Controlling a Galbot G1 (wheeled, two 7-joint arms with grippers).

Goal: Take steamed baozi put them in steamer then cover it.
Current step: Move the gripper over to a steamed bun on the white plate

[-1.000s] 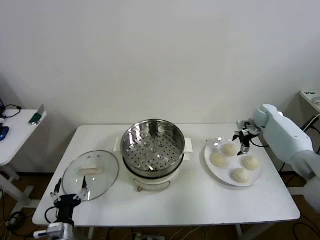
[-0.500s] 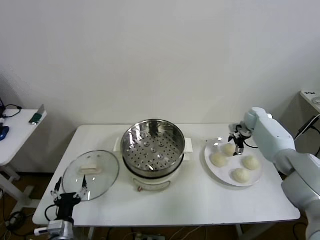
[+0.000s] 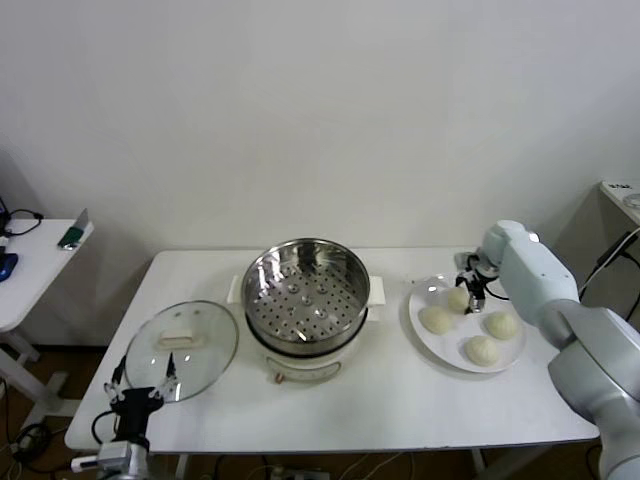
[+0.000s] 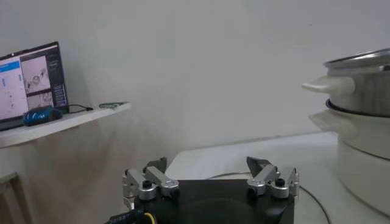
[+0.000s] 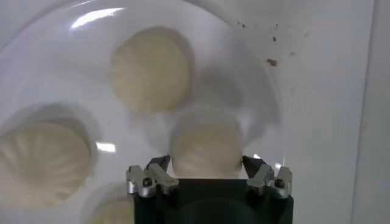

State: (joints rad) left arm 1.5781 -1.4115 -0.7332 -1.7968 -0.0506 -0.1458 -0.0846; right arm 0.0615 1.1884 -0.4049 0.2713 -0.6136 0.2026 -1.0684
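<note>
Four cream-white baozi lie on a white plate [image 3: 424, 297] at the table's right: one at the back [image 3: 457, 298], one on the left [image 3: 436, 319], one on the right [image 3: 501, 324], one in front [image 3: 482, 349]. My right gripper [image 3: 470, 291] is lowered over the back baozi. In the right wrist view this baozi [image 5: 206, 148] sits between the open fingers of the gripper [image 5: 206, 164], which stand apart on either side of it. The steel steamer [image 3: 305, 298] stands uncovered mid-table, its perforated tray bare. The glass cover [image 3: 182, 344] lies flat to its left. My left gripper [image 3: 139, 394] waits open at the front left edge.
A white side table [image 3: 35, 262] with small devices stands to the far left, and a laptop screen [image 4: 29, 80] shows there in the left wrist view. Another surface [image 3: 622, 190] is at the far right. The steamer's side handle [image 4: 328, 85] is well away from the left gripper.
My right gripper has moved left and down over the plate and now straddles the back baozi. The left arm has barely moved.
</note>
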